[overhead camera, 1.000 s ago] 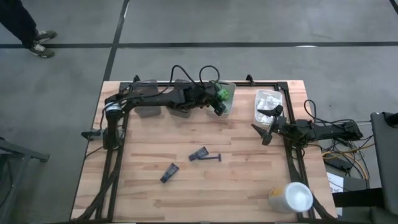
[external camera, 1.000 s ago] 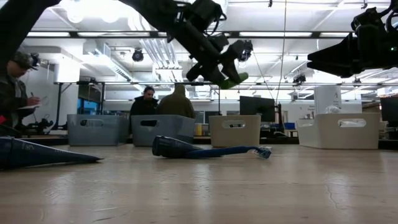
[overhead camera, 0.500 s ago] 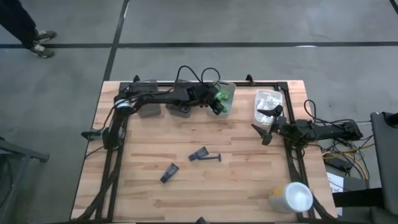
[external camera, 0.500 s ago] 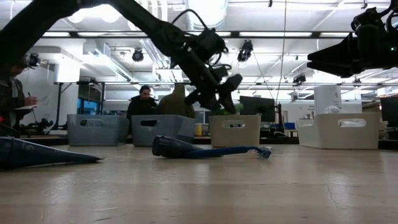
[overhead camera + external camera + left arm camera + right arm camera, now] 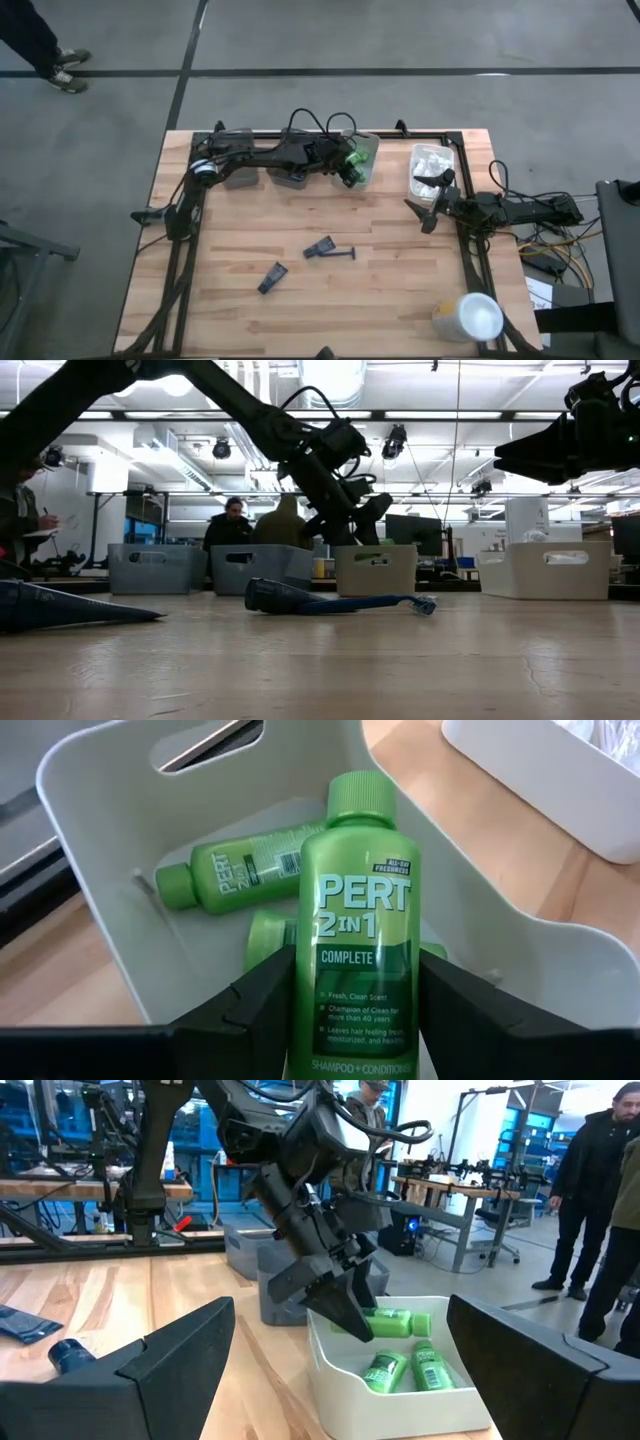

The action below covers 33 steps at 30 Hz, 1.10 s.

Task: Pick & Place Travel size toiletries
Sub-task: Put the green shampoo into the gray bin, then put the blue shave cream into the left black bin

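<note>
My left gripper point(image 5: 349, 167) is at the table's far edge, over the white bin point(image 5: 367, 148), and is part open around a green Pert bottle point(image 5: 360, 950). Two more green bottles point(image 5: 235, 870) lie on that bin's floor. A dark blue razor point(image 5: 331, 249) and a small dark blue piece point(image 5: 272, 277) lie flat at mid-table. White packets fill the clear bin point(image 5: 430, 165) at the far right. My right gripper point(image 5: 428, 200) waits open beside that bin. My left gripper pinches the green bottle by the two sides of its lower body point(image 5: 305, 1020), one finger point(image 5: 262, 1005) on each side. The cap point(image 5: 360, 795) points away from the wrist. The fingers slant down over the white bin's opening point(image 5: 345, 1308), and the bottle is off the table.
Two grey bins point(image 5: 238, 172) stand at the far edge, left of the white one. A large white cup point(image 5: 470, 317) stands at the near right corner. The dark frame rails point(image 5: 470, 250) run along the table's sides. People stand in the room beyond.
My left gripper, still holding the green bottle, has come down from well above the bins to the white bin's opening. The razor, the dark blue piece and my right arm have kept still.
</note>
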Each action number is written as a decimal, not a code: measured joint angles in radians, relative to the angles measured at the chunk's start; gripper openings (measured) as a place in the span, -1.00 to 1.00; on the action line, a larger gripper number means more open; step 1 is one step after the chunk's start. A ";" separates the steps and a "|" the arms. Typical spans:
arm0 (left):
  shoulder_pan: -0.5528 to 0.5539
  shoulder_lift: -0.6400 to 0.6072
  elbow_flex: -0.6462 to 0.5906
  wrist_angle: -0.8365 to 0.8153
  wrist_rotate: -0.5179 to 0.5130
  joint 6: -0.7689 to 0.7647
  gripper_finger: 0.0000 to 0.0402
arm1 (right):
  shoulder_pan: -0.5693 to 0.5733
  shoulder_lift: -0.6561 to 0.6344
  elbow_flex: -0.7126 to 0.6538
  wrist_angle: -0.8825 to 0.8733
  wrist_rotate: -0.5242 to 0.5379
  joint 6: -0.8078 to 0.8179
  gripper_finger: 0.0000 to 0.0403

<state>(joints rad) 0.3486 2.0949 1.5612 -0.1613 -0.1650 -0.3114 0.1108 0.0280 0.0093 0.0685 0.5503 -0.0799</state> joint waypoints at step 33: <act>0.037 -0.003 0.188 -0.130 -0.011 0.070 0.27 | 0.000 0.000 0.000 0.000 0.000 -0.001 0.81</act>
<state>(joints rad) 0.3851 2.0922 1.7487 -0.2918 -0.1764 -0.2409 0.1106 0.0280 0.0093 0.0686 0.5505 -0.0806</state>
